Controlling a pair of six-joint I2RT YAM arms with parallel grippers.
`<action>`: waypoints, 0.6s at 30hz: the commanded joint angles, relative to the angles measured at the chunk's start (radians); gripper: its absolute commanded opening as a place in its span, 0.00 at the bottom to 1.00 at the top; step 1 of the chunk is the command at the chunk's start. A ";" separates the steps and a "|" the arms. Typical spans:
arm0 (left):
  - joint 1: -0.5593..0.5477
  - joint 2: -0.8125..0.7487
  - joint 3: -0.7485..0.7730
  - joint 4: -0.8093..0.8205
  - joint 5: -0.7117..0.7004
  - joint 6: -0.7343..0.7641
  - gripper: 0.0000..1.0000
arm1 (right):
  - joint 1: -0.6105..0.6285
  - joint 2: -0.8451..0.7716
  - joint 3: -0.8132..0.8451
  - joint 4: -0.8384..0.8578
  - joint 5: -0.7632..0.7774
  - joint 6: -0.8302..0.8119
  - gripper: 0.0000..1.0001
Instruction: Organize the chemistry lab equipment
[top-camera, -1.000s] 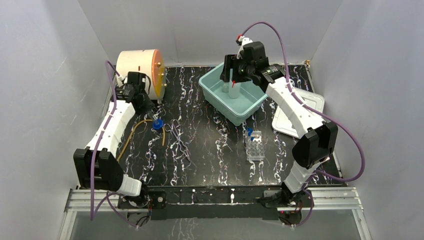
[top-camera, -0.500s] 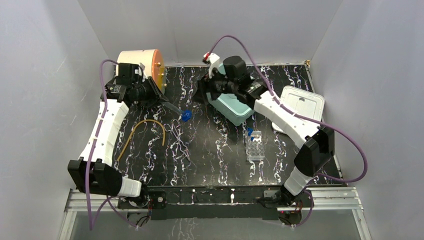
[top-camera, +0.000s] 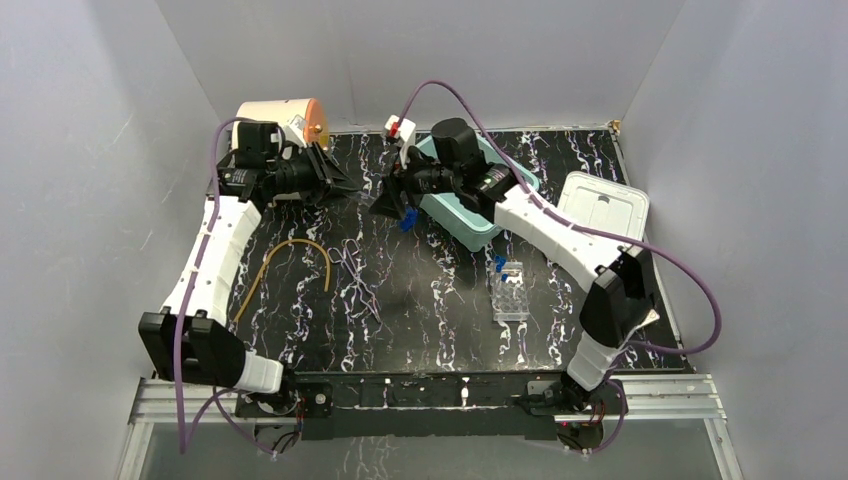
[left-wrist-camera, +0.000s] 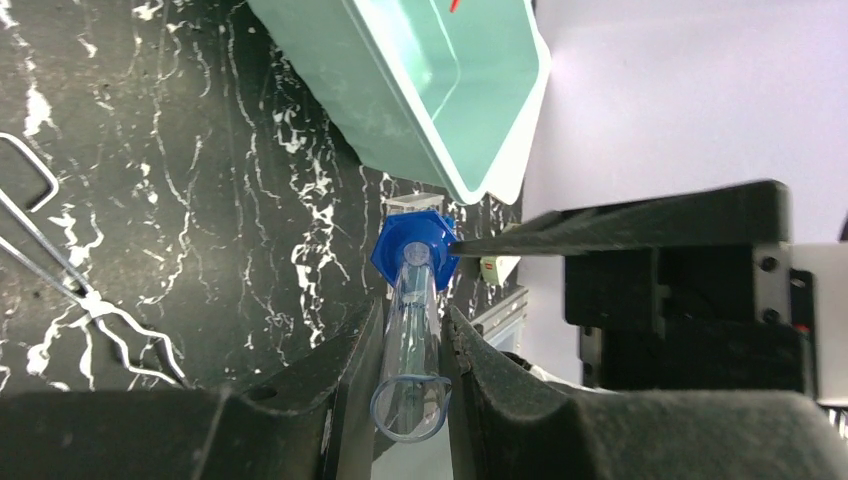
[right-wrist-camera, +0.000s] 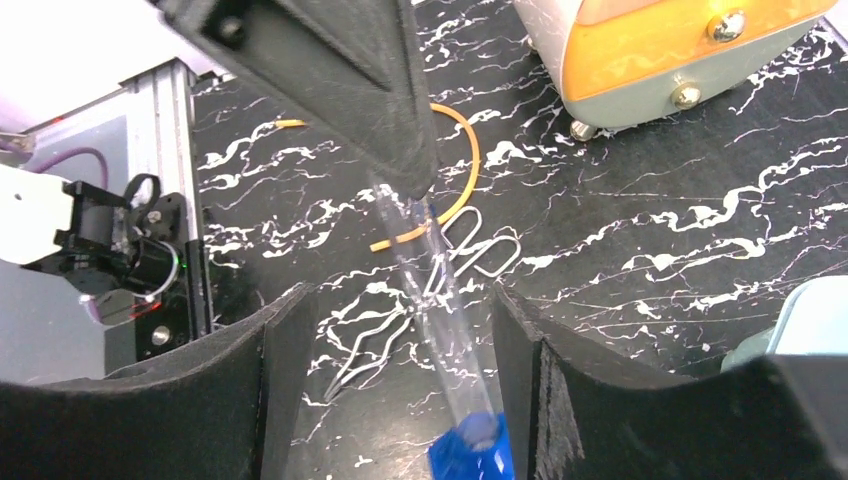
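Note:
My left gripper (top-camera: 345, 188) is shut on a clear thin tube (left-wrist-camera: 410, 330) with a blue cap (left-wrist-camera: 413, 250) and holds it in the air, cap pointing right. In the top view the cap (top-camera: 405, 220) hangs beside the teal bin (top-camera: 455, 218). My right gripper (top-camera: 393, 205) is open, and the tube's capped end (right-wrist-camera: 470, 445) lies between its fingers (right-wrist-camera: 285, 340). The clear tube rack (top-camera: 511, 290) stands at centre right with one blue-capped tube (top-camera: 500, 262). Yellowish tubing (top-camera: 300, 258) lies at the left. A red tip (left-wrist-camera: 455, 5) shows inside the bin.
A cream drum with an orange face (top-camera: 283, 115) stands at the back left. A white lid (top-camera: 600, 205) lies right of the bin. A wire clamp (top-camera: 352, 268) lies on the black marbled table next to the tubing. Grey walls close in three sides.
My left gripper lifted the blue-capped tube from beside the tubing and carried it right. My right arm swung left out of the bin and now brackets the tube's cap.

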 joint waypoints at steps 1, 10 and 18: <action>0.004 0.005 -0.008 0.052 0.129 -0.046 0.18 | 0.007 0.074 0.102 -0.034 -0.008 -0.083 0.69; 0.004 0.018 -0.017 0.066 0.160 -0.063 0.22 | 0.009 0.090 0.121 -0.105 -0.003 -0.132 0.33; 0.002 0.049 0.014 0.063 0.117 -0.073 0.21 | 0.013 0.076 0.150 -0.094 0.106 -0.130 0.56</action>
